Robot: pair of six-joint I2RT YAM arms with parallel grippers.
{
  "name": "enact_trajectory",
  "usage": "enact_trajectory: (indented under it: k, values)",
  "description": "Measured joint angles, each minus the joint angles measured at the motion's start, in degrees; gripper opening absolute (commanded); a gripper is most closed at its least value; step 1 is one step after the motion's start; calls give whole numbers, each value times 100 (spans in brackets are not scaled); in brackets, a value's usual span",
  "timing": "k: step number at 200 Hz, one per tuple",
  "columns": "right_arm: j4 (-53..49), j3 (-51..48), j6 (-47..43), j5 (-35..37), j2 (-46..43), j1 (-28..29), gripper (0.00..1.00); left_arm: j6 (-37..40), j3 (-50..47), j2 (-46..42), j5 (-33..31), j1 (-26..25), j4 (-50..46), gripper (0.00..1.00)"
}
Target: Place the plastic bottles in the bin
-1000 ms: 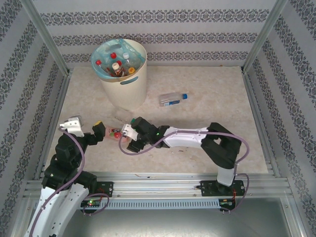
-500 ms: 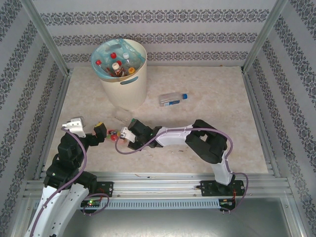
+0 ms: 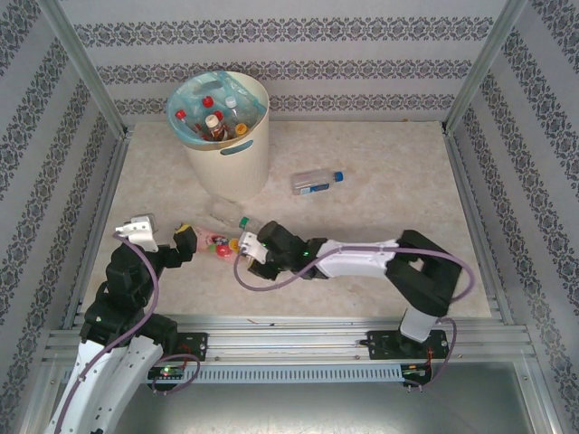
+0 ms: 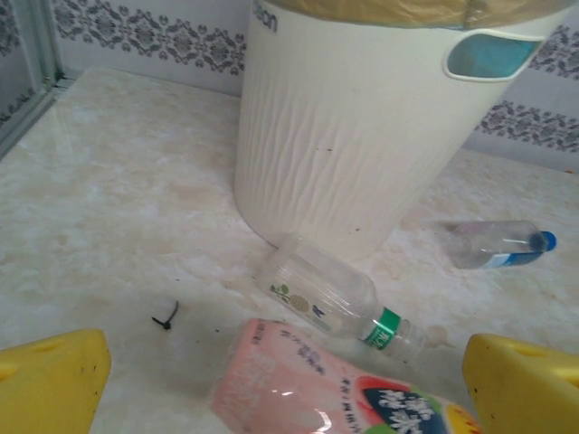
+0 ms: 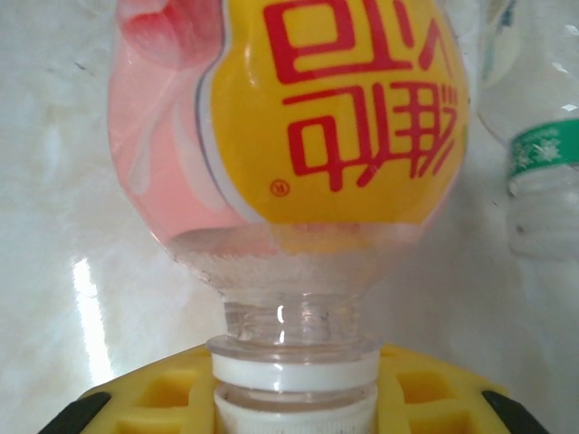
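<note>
A bottle with a pink and yellow label [image 3: 218, 241] [image 5: 289, 117] lies on the table between the two grippers. My right gripper [image 3: 242, 248] [image 5: 297, 398] is shut on its white-capped neck. My left gripper [image 3: 185, 240] [image 4: 288, 387] stands open just left of it, with the bottle's pink base [image 4: 298, 380] below the yellow fingertips [image 4: 50, 380]. A clear bottle with a green band [image 3: 230, 218] [image 4: 330, 298] [image 5: 541, 163] lies at the foot of the bin [image 3: 226, 149] [image 4: 362, 136]. A blue-capped bottle [image 3: 317, 181] [image 4: 496, 244] lies right of the bin. Several bottles sit inside the bin.
Patterned walls and metal frame posts [image 3: 86, 77] enclose the marble table [image 3: 380, 217]. A small black cable tie [image 4: 166, 316] lies on the table left of the bottles. The rail [image 3: 298, 339] with both arm bases runs along the near edge.
My right gripper has shut on the pink-labelled bottle's neck and drawn slightly right, its elbow swinging out to the right. The left gripper stayed open and shifted a little.
</note>
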Motion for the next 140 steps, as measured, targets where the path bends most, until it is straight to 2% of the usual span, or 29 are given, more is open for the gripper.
enact_trajectory:
  k: [31,74,93,111,140]
  values:
    - [37,-765,227,116,-1412,0,14,-293,262,369,728,0,13,100]
    - [212,-1543,575,111,-3314,-74,14,-1126,931,1392,2221,0,433,100]
    - [247,-1744,680,129,-3766,-111,14,-1582,1038,1703,2944,0,909,100]
    - [271,-1847,739,131,-4065,-109,14,-2090,1029,1849,3545,0,1434,96]
    - [319,-1899,817,125,-4334,-109,14,-2583,1027,1993,4065,0,2035,84]
